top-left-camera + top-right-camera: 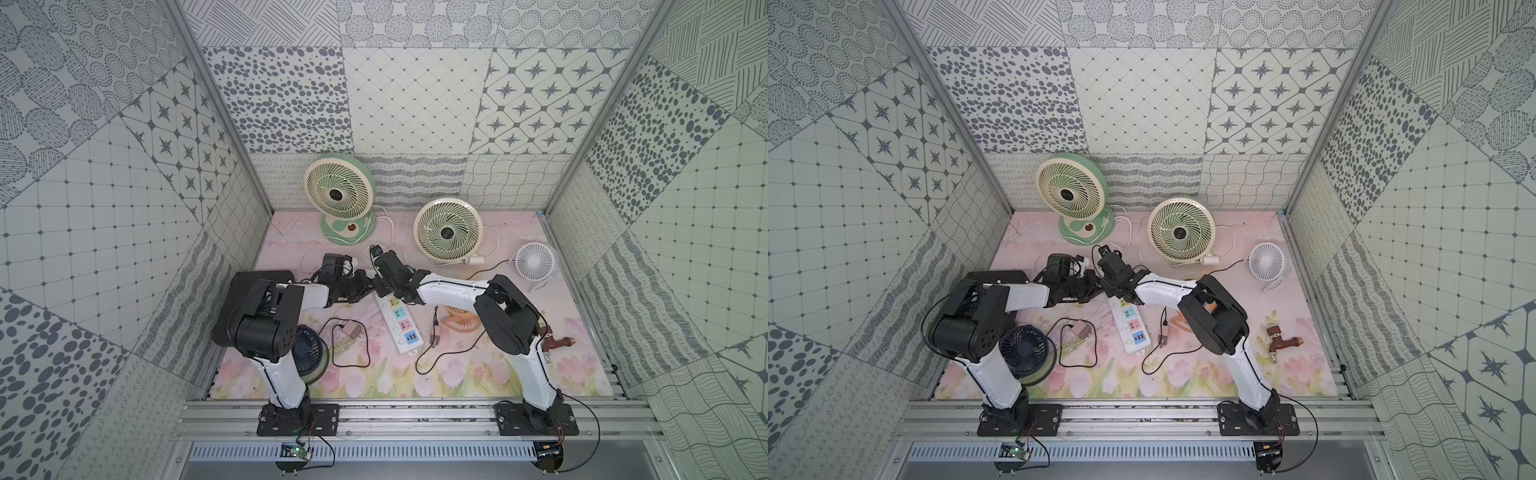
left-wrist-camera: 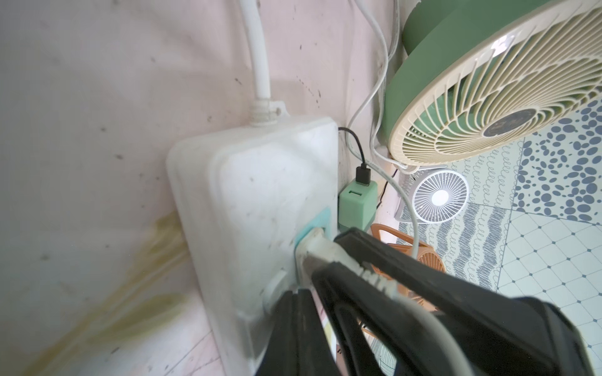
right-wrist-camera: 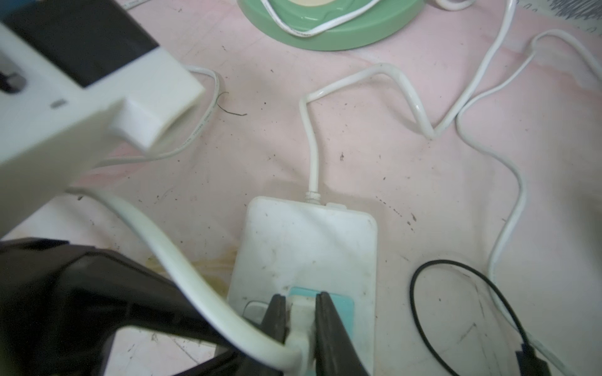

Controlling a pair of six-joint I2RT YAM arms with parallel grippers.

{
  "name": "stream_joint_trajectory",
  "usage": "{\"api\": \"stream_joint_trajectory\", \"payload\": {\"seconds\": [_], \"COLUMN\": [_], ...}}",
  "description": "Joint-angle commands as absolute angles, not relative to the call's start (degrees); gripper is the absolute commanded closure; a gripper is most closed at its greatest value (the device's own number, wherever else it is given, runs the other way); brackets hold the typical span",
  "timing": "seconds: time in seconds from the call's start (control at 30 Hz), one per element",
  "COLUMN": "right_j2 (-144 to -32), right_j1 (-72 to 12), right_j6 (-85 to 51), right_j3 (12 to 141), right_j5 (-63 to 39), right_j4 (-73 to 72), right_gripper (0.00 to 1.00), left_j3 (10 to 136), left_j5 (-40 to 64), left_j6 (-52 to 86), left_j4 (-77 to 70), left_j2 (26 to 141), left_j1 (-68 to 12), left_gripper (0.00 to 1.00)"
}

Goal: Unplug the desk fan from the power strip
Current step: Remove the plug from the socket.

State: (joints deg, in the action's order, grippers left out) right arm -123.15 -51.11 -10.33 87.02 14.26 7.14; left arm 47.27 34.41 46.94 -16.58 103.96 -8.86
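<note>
The white power strip [image 1: 400, 328] [image 3: 309, 247] lies on the pink mat in the middle, with its cord end towards the back. A white plug [image 3: 301, 312] sits in its blue socket at that end. My right gripper [image 3: 299, 298] is shut on this plug, one black finger on each side. The plug's white cord [image 3: 182, 260] curves away under my left wrist. My left gripper [image 2: 296, 293] is shut with its tips pressed on the strip's top, right beside the plug. Three desk fans stand behind: green-based [image 1: 338, 193], cream [image 1: 449, 230], small white [image 1: 535, 262]. I cannot trace which one the cord reaches.
A green USB adapter [image 2: 356, 205] with a black cable lies on the mat beside the strip. A dark blue fan [image 1: 309, 351] stands by the left arm and an orange fan [image 1: 457, 320] lies under the right arm. Loose black cables [image 1: 353, 345] and a brown tap [image 1: 557, 343] lie near the front.
</note>
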Motion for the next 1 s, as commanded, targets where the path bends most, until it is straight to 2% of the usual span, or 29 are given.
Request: {"api": "stream_joint_trajectory", "payload": {"seconds": [0.0, 0.13, 0.37, 0.53, 0.83, 0.97], "right_j2": [-120.9, -119.8, -121.0, -119.0, -120.4, -119.2], "right_j1": [-50.1, -48.0, -52.1, -47.3, -51.3, -47.9], "right_j6": [-12.1, -16.1, -8.5, -18.0, -10.8, -17.3], "right_j3": [84.8, 83.5, 86.0, 82.0, 83.7, 81.0], "right_j5": [13.9, 9.9, 18.8, 10.0, 16.9, 10.7], "right_j4": [1.1, -0.2, 1.6, -1.6, 0.0, -2.3], "right_gripper": [0.95, 0.97, 0.97, 0.97, 0.97, 0.97], "left_j3": [47.7, 47.7, 47.7, 47.4, 47.1, 47.1], "left_j5": [31.0, 30.9, 30.2, 29.8, 29.5, 29.6], "left_j6": [46.6, 46.6, 46.2, 46.2, 46.3, 46.3], "left_j4": [-10.7, -10.3, -9.4, -9.2, -9.4, -9.2], "left_j2": [105.5, 105.6, 105.5, 105.0, 105.1, 105.1], "left_j1": [-8.8, -8.8, -8.5, -8.3, -8.0, -7.9], "left_gripper": [1.00, 1.00, 1.00, 1.00, 1.00, 1.00]}}
